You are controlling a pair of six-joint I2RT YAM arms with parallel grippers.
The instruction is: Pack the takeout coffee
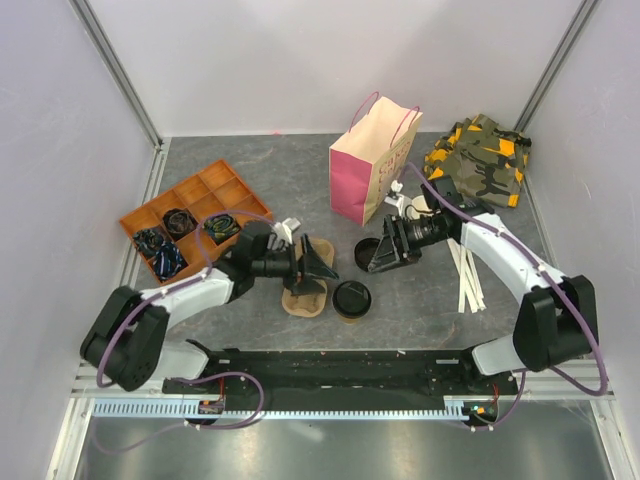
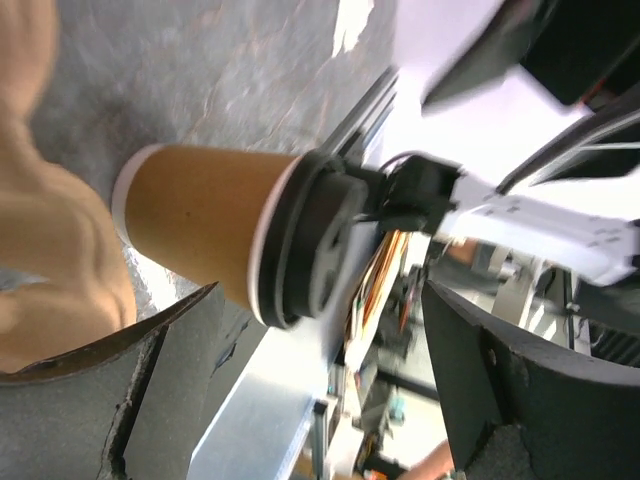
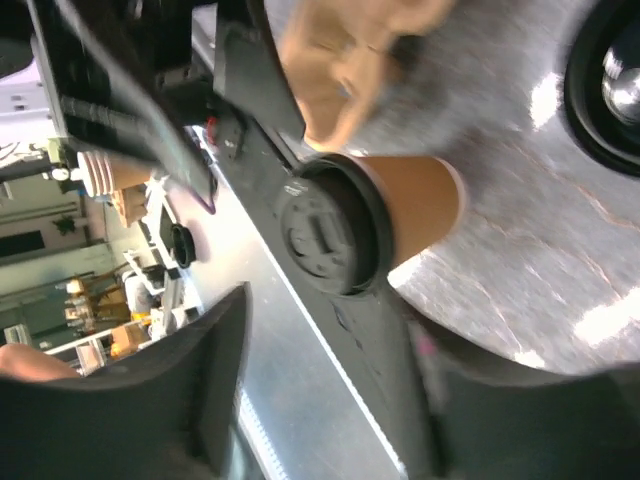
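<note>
The takeout coffee (image 1: 352,299) is standing upright on the table (image 1: 250,180) with its black lid on top, so its long axis is pointing straight up at the overhead camera. It is sitting just beside a tan moulded carrier (image 1: 300,303), at that carrier's 3 o'clock.

In the overhead view, the left gripper (image 1: 322,262) is hovering with the cup at its 5 o'clock. The right gripper (image 1: 378,252) is hovering with the cup at its 7 o'clock. The 2 are flanking the cup from the far side, and neither is touching it. Both are showing their fingers apart with nothing between them.

The left gripper is looking slightly nearer, but the margin is too thin to call. In both wrist views the cup is lying ahead of the fingertips, not between them.

The pink paper bag (image 1: 372,165) is standing open at the cup's 12 o'clock, well apart from it. The coming move is probably calling for 1 gripper to come down and in from the side. Its fingers would then be straddling the cup wall below the lid, across that vertical axis.
</note>
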